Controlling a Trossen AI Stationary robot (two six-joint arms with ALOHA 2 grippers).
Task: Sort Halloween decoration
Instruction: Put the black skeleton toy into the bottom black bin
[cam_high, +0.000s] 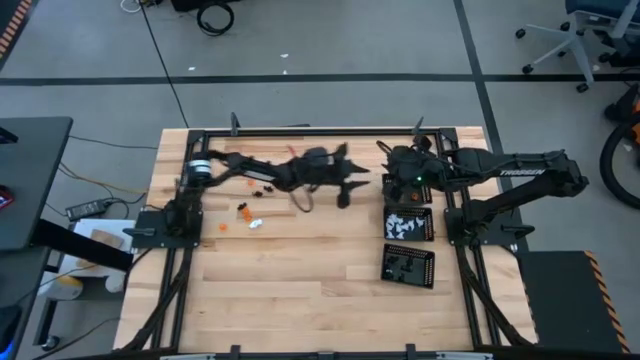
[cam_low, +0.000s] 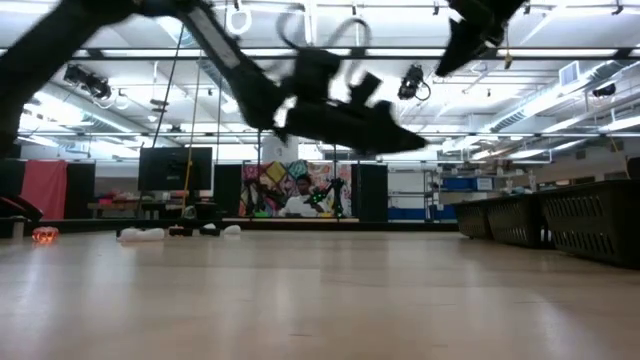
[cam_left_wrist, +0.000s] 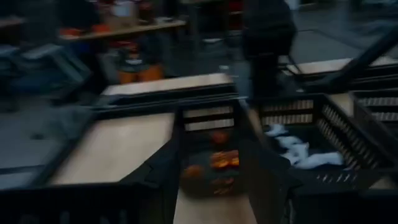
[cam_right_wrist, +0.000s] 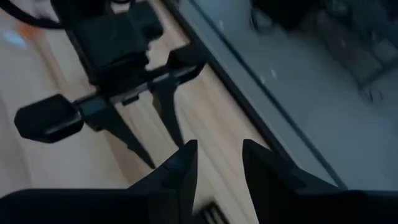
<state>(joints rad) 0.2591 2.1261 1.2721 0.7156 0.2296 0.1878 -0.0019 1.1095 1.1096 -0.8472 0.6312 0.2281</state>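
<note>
Loose decoration pieces lie on the table's left half: orange ones (cam_high: 243, 210), a white one (cam_high: 256, 223) and black ones (cam_high: 263, 188). The low view shows an orange piece (cam_low: 43, 235) and white pieces (cam_low: 140, 234) resting on the wood. My left gripper (cam_high: 350, 188) grips something above mid-table, near the black trays. In the left wrist view its fingers frame a tray of orange pieces (cam_left_wrist: 216, 163), with a tray of white pieces (cam_left_wrist: 300, 153) beside it. My right gripper (cam_right_wrist: 219, 155) is open and empty, just right of the left gripper (cam_right_wrist: 165, 149), near the far edge.
Three black perforated trays sit right of centre, one with orange pieces, one with white pieces (cam_high: 409, 223) and one nearer with dark pieces (cam_high: 408, 265). A black frame rail (cam_high: 300, 131) runs along the far edge. Bare wood lies toward the near edge (cam_high: 300, 300). A person (cam_low: 297, 203) sits far behind the table.
</note>
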